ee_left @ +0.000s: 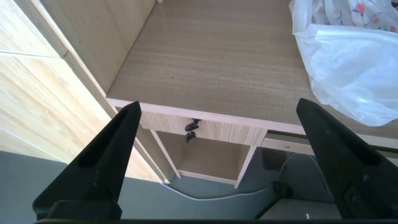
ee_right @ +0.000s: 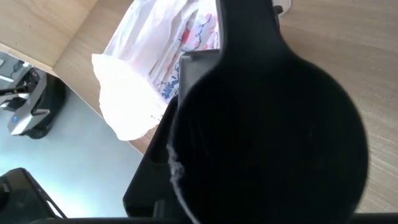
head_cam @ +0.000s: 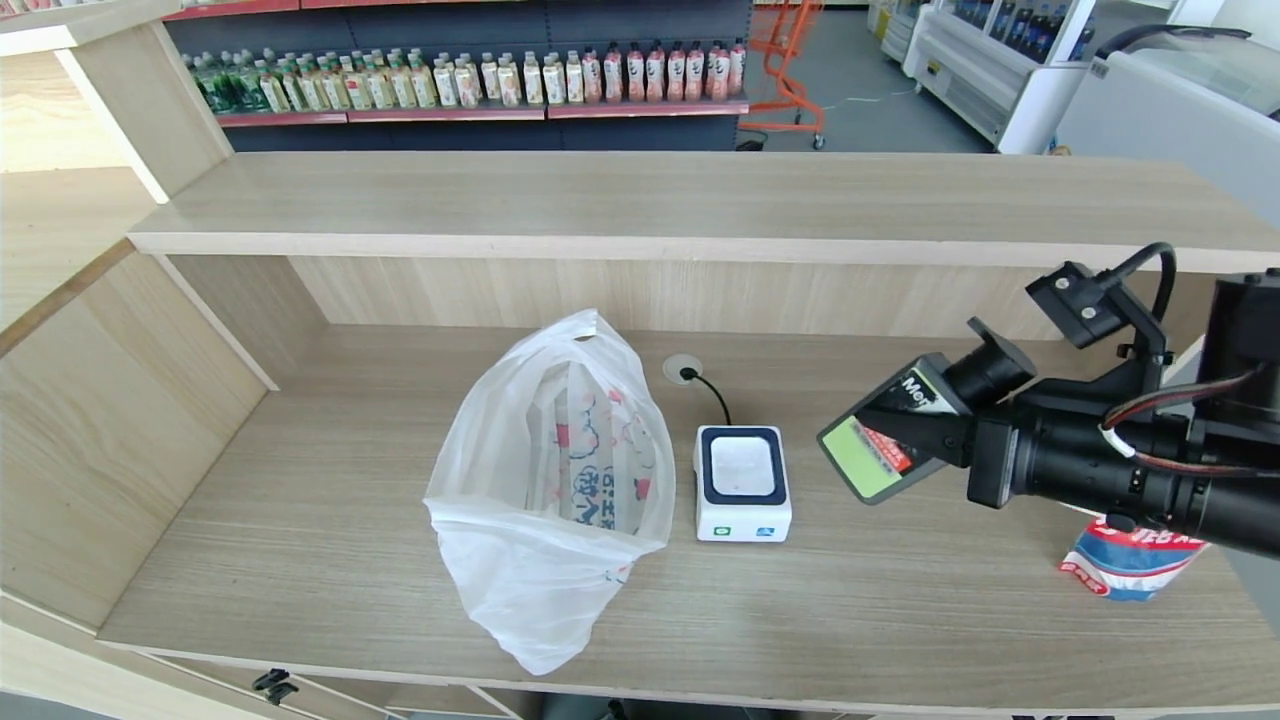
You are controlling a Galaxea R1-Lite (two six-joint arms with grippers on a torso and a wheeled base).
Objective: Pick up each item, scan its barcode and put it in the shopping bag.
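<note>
A white shopping bag (head_cam: 545, 500) stands open on the wooden counter with a printed pattern on it. Right of the bag sits the white barcode scanner (head_cam: 742, 482), its window facing up. My right gripper (head_cam: 935, 420) is shut on a dark box with a green label (head_cam: 872, 450), held tilted in the air just right of the scanner. This box (ee_right: 267, 124) blocks most of the right wrist view, with the bag (ee_right: 149, 68) behind it. My left gripper (ee_left: 224, 168) is open and holds nothing, off the counter's front edge, near the bag (ee_left: 354, 68).
A red, white and blue packet (head_cam: 1130, 560) lies on the counter under my right arm. A raised wooden ledge (head_cam: 700, 210) runs along the back and a side wall (head_cam: 110, 430) closes the left. The scanner's cable (head_cam: 712, 395) runs to a hole behind it.
</note>
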